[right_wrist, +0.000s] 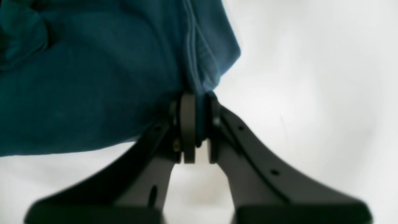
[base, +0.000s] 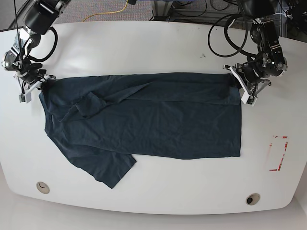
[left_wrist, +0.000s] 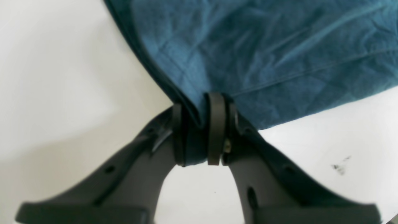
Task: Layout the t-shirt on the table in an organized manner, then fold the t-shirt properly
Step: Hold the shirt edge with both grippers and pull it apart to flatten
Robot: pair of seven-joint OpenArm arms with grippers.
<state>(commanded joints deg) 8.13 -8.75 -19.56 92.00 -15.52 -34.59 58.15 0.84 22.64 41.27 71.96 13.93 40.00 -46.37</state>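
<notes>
Base view alone shows the t-shirt (base: 144,120) spread across the middle of the table (base: 153,43); wrist views show the left gripper (left_wrist: 200,130) and right gripper (right_wrist: 199,127) clamped on its corners.

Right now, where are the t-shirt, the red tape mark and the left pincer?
t-shirt (base: 158,120), base view, middle of the cloth.
red tape mark (base: 278,153), base view, its middle.
left pincer (left_wrist: 202,130), left wrist view, between fingertips.

No text, label, brand, number or sign can be read anywhere in these views, neither on the t-shirt (base: 144,120) nor on the bench (base: 153,43).
</notes>
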